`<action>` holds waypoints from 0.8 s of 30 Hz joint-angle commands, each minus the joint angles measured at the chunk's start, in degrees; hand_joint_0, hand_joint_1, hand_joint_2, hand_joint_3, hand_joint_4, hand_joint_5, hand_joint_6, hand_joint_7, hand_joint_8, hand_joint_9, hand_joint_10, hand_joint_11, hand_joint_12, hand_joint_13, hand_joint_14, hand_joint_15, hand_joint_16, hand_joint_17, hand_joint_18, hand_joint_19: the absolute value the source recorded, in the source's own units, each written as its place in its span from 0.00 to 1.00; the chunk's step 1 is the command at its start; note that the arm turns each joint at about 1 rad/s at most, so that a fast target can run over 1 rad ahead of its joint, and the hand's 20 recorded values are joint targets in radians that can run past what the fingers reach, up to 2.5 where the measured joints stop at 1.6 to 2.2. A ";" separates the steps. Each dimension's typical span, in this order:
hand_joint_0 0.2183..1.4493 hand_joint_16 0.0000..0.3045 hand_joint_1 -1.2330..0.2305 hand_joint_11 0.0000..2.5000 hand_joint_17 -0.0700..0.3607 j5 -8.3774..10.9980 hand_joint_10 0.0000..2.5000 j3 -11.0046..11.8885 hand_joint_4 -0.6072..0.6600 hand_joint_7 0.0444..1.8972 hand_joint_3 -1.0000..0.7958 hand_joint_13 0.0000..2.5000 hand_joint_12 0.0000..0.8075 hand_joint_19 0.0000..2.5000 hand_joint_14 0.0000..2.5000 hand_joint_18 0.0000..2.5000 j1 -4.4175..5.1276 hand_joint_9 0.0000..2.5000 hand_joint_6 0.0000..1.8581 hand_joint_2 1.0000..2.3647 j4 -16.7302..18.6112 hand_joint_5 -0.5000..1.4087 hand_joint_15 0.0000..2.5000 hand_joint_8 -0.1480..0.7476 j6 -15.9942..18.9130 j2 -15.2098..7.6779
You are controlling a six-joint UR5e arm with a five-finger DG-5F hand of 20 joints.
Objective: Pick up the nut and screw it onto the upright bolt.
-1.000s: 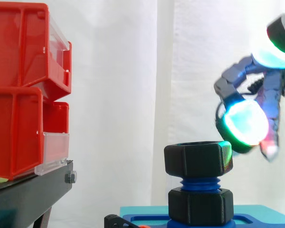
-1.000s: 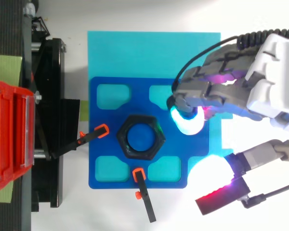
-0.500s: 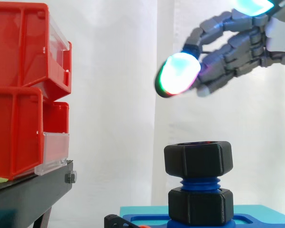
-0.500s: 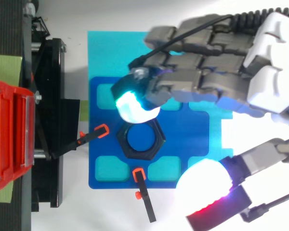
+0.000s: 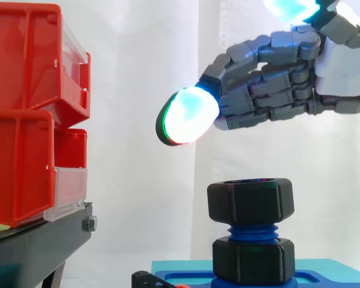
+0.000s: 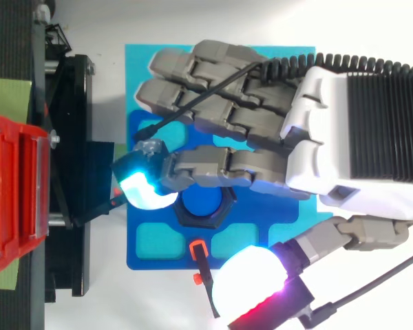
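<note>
Hand (image 5: 270,90) shifted further left and lower than half second ago, now stretched level above nut (image 5: 250,201) with clear gap between. Fingers loosely extended side by side, thumb apart, nothing gripped. Glowing fingertip (image 5: 189,115) lies past nut's left edge, toward red bins (image 5: 24,120). Nut sits atop thread of blue bolt (image 5: 252,231), above second black nut (image 5: 253,259), over blue base plate (image 6: 181,240).

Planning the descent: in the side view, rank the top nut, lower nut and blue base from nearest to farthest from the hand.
1. Top nut, right under the hand.
2. Lower nut, below it.
3. Blue base, at the bottom.
</note>
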 commanded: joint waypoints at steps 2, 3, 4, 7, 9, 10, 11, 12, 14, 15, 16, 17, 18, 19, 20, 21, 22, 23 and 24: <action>0.15 0.20 0.93 0.00 0.49 -0.18 0.00 -1.54 0.51 0.27 0.28 0.00 0.47 0.00 0.00 0.00 -0.24 0.00 0.27 0.00 1.00 0.14 0.00 0.36 0.05 -0.03; 0.15 0.21 0.93 0.00 0.49 -0.27 0.00 -1.63 0.51 0.27 0.28 0.00 0.47 0.00 0.00 0.00 -0.24 0.00 0.27 0.00 1.18 0.14 0.00 0.36 0.05 -0.03; 0.15 0.20 0.93 0.00 0.49 -0.27 0.00 -1.89 0.51 0.27 0.28 0.00 0.47 0.00 0.00 0.00 -0.33 0.00 0.27 0.00 1.35 0.14 0.00 0.36 0.05 -0.03; 0.15 0.20 0.94 0.00 0.49 -0.54 0.00 -2.86 0.52 0.27 0.28 0.00 0.46 0.00 0.00 0.00 -0.50 0.00 0.27 0.00 1.62 0.14 0.00 0.36 0.05 -0.03; 0.15 0.20 0.94 0.00 0.49 -0.80 0.00 -2.95 0.52 0.27 0.28 0.00 0.46 0.00 0.00 0.00 -1.03 0.00 0.27 0.00 1.27 0.14 0.00 0.36 -0.04 -0.03; 0.15 0.20 0.94 0.00 0.49 -0.89 0.00 -2.95 0.52 0.27 0.28 0.00 0.46 0.00 0.00 0.00 -1.12 0.00 0.27 0.00 1.27 0.14 0.00 0.36 -0.04 -0.03; 0.16 0.20 0.94 0.00 0.49 -1.42 0.00 -2.95 0.52 0.27 0.28 0.00 0.46 0.00 0.00 0.00 -1.47 0.00 0.27 0.00 1.18 0.14 0.00 0.36 -0.13 -0.03; 0.16 0.20 0.94 0.00 0.49 -1.77 0.00 -2.95 0.52 0.27 0.28 0.00 0.46 0.00 0.00 0.00 -1.65 0.00 0.27 0.00 1.18 0.14 0.00 0.36 -0.13 -0.03; 0.16 0.20 0.94 0.00 0.49 -2.03 0.00 -2.95 0.52 0.27 0.28 0.00 0.46 0.00 0.00 0.00 -1.82 0.00 0.27 0.00 1.18 0.14 0.00 0.36 -0.21 -0.03; 0.16 0.20 0.94 0.00 0.49 -2.47 0.00 -2.95 0.52 0.27 0.28 0.00 0.46 0.00 0.00 0.00 -2.00 0.00 0.27 0.00 1.18 0.14 0.00 0.36 -0.21 -0.03; 0.16 0.20 0.94 0.00 0.49 -2.56 0.00 -2.95 0.52 0.28 0.28 0.00 0.46 0.00 0.00 0.00 -2.09 0.00 0.27 0.00 1.18 0.14 0.00 0.36 -0.21 -0.03; 0.16 0.20 0.94 0.00 0.49 -2.65 0.00 -2.95 0.52 0.28 0.28 0.00 0.46 0.00 0.00 0.00 -2.17 0.00 0.27 0.00 1.18 0.14 0.00 0.36 -0.21 -0.03; 0.16 0.20 0.94 0.00 0.48 -2.73 0.00 -2.95 0.52 0.28 0.28 0.00 0.46 0.00 0.00 0.00 -2.26 0.00 0.27 0.00 1.35 0.14 0.00 0.36 -0.21 -0.03; 0.16 0.20 0.93 0.00 0.48 -2.73 0.00 -2.95 0.52 0.29 0.28 0.00 0.46 0.00 0.00 0.00 -2.35 0.00 0.27 0.00 1.35 0.15 0.00 0.36 -0.21 -0.03; 0.16 0.20 0.93 0.00 0.49 -2.82 0.00 -3.04 0.53 0.30 0.28 0.00 0.46 0.00 0.00 0.00 -2.35 0.00 0.27 0.00 1.35 0.15 0.00 0.37 -0.30 -0.03; 0.16 0.20 0.93 0.00 0.48 -2.82 0.00 -2.95 0.53 0.30 0.28 0.00 0.46 0.00 0.00 0.00 -2.35 0.00 0.27 0.00 1.44 0.15 0.00 0.37 -0.30 -0.03; 0.16 0.20 0.93 0.00 0.48 -2.82 0.00 -2.95 0.53 0.31 0.28 0.00 0.46 0.00 0.00 0.00 -2.35 0.00 0.27 0.00 1.53 0.15 0.00 0.37 -0.39 -0.03; 0.16 0.20 0.93 0.00 0.48 -2.91 0.00 -2.95 0.53 0.32 0.28 0.00 0.47 0.00 0.00 0.00 -2.35 0.00 0.27 0.00 1.53 0.15 0.00 0.38 -0.39 -0.03; 0.16 0.20 0.93 0.00 0.48 -2.82 0.00 -2.95 0.54 0.32 0.28 0.00 0.46 0.00 0.00 0.00 -2.35 0.00 0.27 0.00 1.62 0.16 0.00 0.38 -0.39 -0.12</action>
